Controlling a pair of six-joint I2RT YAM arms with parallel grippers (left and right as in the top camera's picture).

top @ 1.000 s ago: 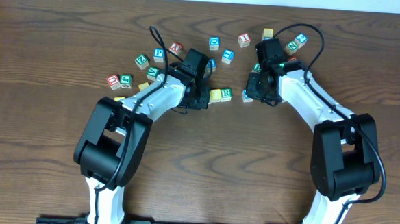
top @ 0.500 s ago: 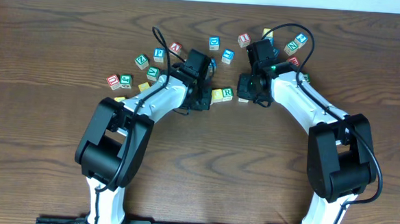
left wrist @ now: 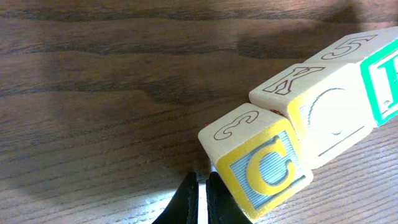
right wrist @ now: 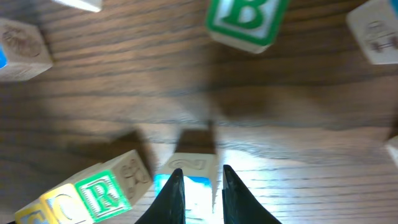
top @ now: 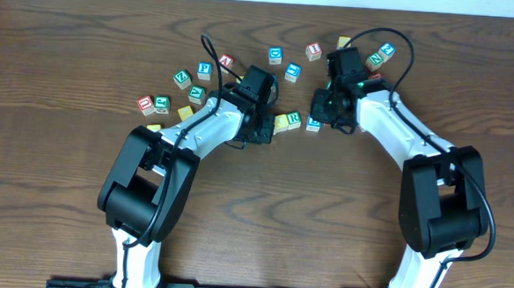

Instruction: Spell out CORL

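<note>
A diagonal row of cubes shows in the left wrist view: the C cube (left wrist: 261,167), the O cube (left wrist: 329,115) and the green R cube (left wrist: 382,78), sides touching. My left gripper (left wrist: 200,186) is shut and empty, its tip against the C cube's left side. From overhead it (top: 262,133) sits left of the yellow-topped cube (top: 278,122) and R cube (top: 293,119). The blue-faced L cube (right wrist: 189,183) lies just right of the R cube (right wrist: 99,193), its letter washed out by glare. Over it stands my right gripper (right wrist: 200,177), jaws a narrow gap apart, narrower than the cube.
Several loose letter cubes lie scattered behind the row, such as a blue one (top: 275,54), a red one (top: 313,51) and a group at the left (top: 161,103). A green B cube (right wrist: 245,18) lies just beyond my right gripper.
My right gripper swung left and came back a little, and the blue-faced cube now sits closer to the R cube. The left gripper has hardly moved.
</note>
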